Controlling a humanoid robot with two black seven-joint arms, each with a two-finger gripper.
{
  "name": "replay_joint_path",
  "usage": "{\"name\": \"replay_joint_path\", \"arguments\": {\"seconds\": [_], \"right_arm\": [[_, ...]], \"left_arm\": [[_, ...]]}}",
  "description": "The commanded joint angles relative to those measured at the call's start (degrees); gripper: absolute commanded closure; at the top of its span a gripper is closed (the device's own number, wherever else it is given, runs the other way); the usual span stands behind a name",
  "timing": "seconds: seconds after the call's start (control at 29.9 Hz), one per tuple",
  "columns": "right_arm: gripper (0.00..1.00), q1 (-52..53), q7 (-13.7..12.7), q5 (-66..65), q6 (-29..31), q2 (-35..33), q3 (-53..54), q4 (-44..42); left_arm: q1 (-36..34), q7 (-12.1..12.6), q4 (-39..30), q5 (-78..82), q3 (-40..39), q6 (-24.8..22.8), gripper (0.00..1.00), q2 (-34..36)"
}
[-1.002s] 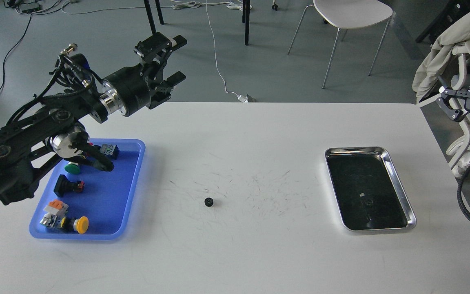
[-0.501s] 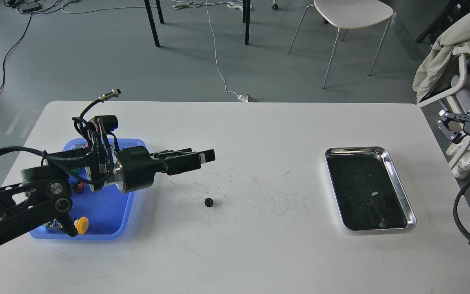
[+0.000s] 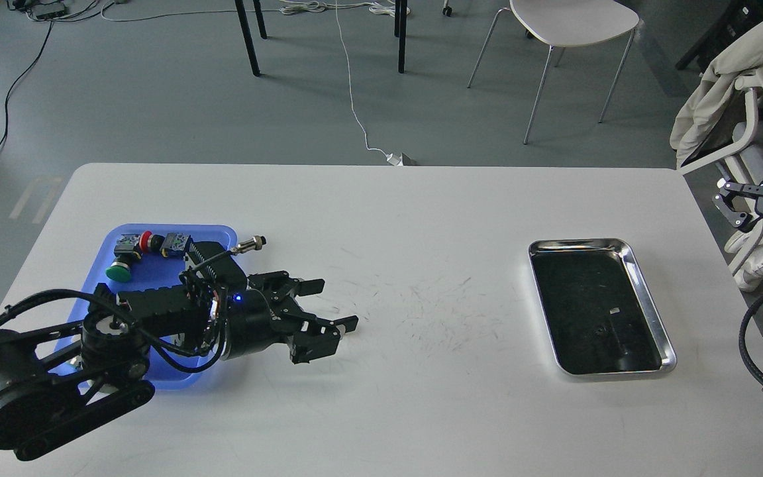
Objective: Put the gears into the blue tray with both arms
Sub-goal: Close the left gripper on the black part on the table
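The blue tray (image 3: 230, 233) lies at the left of the white table, with my left arm covering much of it. My left gripper (image 3: 335, 305) is low over the table just right of the tray, open, its two fingers (image 3: 307, 287) spread wide. Its lower fingertip hides the spot where the small black gear lay, and I cannot make out the gear against the dark finger. My right gripper (image 3: 734, 200) hangs past the table's right edge, high and away from everything. Only part of it shows, but its jaws stand wide open.
Push-button switches (image 3: 131, 250) with green and red caps sit at the tray's far end. A shiny silver metal tray (image 3: 650, 291) with a dark bottom lies at the right. Chairs and cables stand on the floor beyond the table.
My left arm has swung down and to the right, from above the tray to low over the table by the gear. Its fingers have spread apart. The right gripper has hardly moved.
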Motion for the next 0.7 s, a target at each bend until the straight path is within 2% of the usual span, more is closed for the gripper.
{"name": "replay_joint_path", "arguments": {"seconds": [0.0,0.13,0.3,0.67], "right_arm": [[0.03,0.1,0.1,0.0,0.0,0.1,0.0,-0.6],[0.03,0.1,0.0,0.0,0.0,0.1,-0.1,-1.3],[0.03,0.1,0.1,-0.1,0.0,0.1,-0.2,-1.3],[0.03,0.1,0.0,-0.1,0.0,0.0,-0.2,-1.3]], "left_arm": [[0.7,0.6,3.2,2.6,0.1,0.1,0.13,-3.2],[1.5,1.8,4.6,4.2,1.4,0.7,0.13,-5.1],[1.5,2.0,7.5,6.8,2.0,2.0,0.13,-7.2],[1.5,2.2,11.8,6.8,2.7,2.7,0.28,-9.4]]}}
